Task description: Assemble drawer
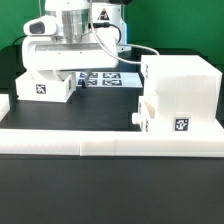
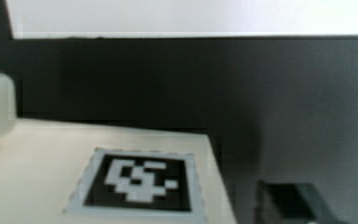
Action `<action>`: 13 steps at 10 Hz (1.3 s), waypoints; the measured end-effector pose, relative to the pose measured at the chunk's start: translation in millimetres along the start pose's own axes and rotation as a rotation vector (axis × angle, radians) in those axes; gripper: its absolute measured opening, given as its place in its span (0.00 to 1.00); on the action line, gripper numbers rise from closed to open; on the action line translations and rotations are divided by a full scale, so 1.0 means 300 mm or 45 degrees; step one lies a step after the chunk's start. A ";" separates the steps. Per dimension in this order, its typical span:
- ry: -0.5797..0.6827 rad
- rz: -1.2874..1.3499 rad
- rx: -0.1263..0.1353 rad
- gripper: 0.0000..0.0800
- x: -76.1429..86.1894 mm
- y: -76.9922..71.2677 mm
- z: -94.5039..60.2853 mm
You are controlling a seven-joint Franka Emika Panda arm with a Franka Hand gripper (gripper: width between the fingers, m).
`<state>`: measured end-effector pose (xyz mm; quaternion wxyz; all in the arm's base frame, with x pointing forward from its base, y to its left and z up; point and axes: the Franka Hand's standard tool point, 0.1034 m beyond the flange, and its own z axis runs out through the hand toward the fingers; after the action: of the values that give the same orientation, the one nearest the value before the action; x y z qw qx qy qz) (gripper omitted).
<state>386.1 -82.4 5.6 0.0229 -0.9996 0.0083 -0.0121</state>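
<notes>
A flat white drawer box point(image 1: 45, 86) with a tag lies at the exterior view's left. My gripper point(image 1: 62, 68) is low down beside its right end. In the wrist view the box's side wall and its tag point(image 2: 144, 180) fill the near left part. One dark fingertip point(image 2: 297, 196) shows just beside the box edge, standing wide from the middle; the other finger is hidden. The gripper looks open and holds nothing that I can see. The large hollow white shell point(image 1: 182, 88) stands at the exterior view's right, with a smaller white box point(image 1: 147, 112) against its front left.
The long low white border rail point(image 1: 110, 142) runs along the front. The marker board point(image 1: 102, 78) lies on the dark table between the flat box and the shell. A white strip point(image 2: 194, 18) runs across the far part of the wrist view.
</notes>
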 end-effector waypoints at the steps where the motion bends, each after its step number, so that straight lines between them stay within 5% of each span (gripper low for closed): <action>1: 0.000 -0.004 0.000 0.10 0.001 -0.003 0.000; 9: -0.005 -0.045 0.004 0.05 0.011 -0.011 -0.006; 13: -0.018 -0.277 0.055 0.05 0.174 -0.089 -0.116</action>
<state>437.8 -58.2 42.7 0.0429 -0.9939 -0.1008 -0.0077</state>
